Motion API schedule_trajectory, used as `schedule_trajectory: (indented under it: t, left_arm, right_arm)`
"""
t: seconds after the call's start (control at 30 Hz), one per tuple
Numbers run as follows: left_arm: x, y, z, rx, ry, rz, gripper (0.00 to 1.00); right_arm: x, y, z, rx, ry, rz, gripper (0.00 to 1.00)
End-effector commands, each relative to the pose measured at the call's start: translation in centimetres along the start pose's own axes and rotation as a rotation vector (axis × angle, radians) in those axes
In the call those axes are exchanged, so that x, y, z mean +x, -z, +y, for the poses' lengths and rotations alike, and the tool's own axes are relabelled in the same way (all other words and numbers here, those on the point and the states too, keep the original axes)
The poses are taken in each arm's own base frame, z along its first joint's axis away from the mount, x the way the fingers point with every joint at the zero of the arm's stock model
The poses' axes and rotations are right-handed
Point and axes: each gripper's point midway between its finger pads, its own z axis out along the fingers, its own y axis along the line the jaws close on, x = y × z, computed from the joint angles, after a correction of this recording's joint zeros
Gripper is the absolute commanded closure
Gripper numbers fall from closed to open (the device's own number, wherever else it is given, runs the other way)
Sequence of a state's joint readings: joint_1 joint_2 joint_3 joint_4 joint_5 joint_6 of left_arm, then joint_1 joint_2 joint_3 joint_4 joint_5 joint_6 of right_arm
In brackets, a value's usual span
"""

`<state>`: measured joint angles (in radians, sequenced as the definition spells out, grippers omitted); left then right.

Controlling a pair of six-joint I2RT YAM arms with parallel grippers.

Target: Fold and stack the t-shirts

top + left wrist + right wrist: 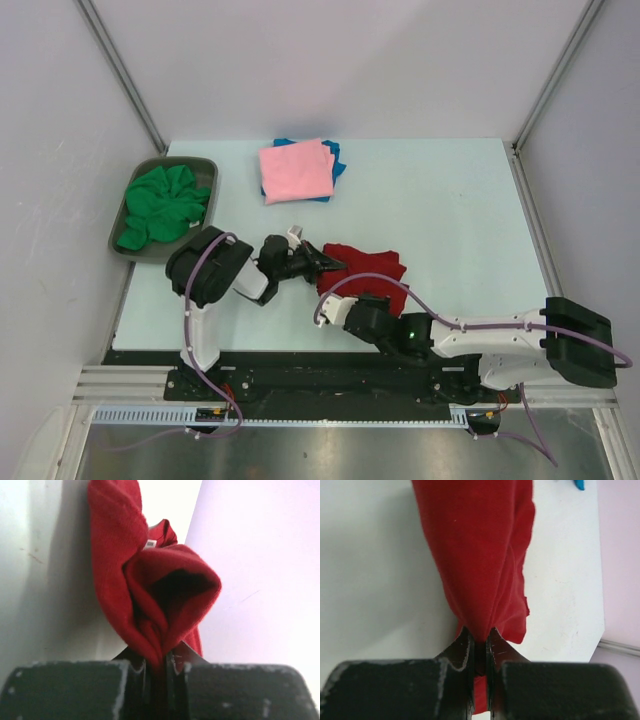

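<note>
crumpled green cloth t-shirt (160,205) waiting in grey metal tray (205,165), far-left corner | left gripper (332,265) pinched tight on dark red cloth t-shirt (375,270), near edge centre | right gripper (350,300) clamped on its near side (two holds, likely to carry a fold) | folded pink cloth t-shirt (295,170) atop blue cloth t-shirt (335,160), far edge: the stack

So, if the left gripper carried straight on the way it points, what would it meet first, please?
The left gripper, shut on the dark red t-shirt, would push into the rest of that bunched shirt; beyond it, probably just table.
</note>
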<state>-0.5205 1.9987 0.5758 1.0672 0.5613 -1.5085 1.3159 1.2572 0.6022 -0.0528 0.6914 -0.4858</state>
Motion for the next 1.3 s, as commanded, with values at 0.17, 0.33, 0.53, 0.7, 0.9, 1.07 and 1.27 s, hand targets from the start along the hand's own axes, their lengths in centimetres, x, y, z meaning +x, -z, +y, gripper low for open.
schedule_trajectory:
  t: [0.17, 0.33, 0.53, 0.7, 0.9, 1.07, 1.27]
  left_arm:
    - [-1.6, -0.8, -4.7, 0.037, -0.177, 0.014, 1.0]
    - [-4.7, -1.4, -6.8, -0.09, -0.364, -0.016, 1.0]
    - [-9.0, -2.1, -10.2, -0.196, -0.504, -0.012, 0.96]
    - [-13.0, -2.9, -11.8, -0.297, -0.633, 0.008, 0.98]
    - [-16.6, -5.4, -12.5, -0.284, -0.675, 0.052, 0.98]
    - [-18.6, -7.3, -15.7, -0.207, -0.733, 0.07, 0.97]
    - [-21.3, -7.4, -18.6, -0.04, -0.699, 0.031, 0.97]
  right_arm:
    - [-0.2, 2.2, 0.7, 0.071, -0.069, 0.009, 0.0]
    - [-1.3, 3.1, -4.4, 0.313, -0.248, -0.007, 0.0]
    - [0.0, 4.1, -11.6, 0.565, -0.585, 0.034, 0.0]
    - [4.1, 5.5, -15.5, 0.665, -1.019, 0.018, 0.0]
    - [5.8, 5.1, -14.8, 0.548, -1.271, -0.023, 0.0]
    - [4.4, 3.5, -12.3, 0.418, -1.306, -0.052, 0.0]
    - [4.2, 1.5, -9.0, 0.366, -1.248, -0.004, 0.0]
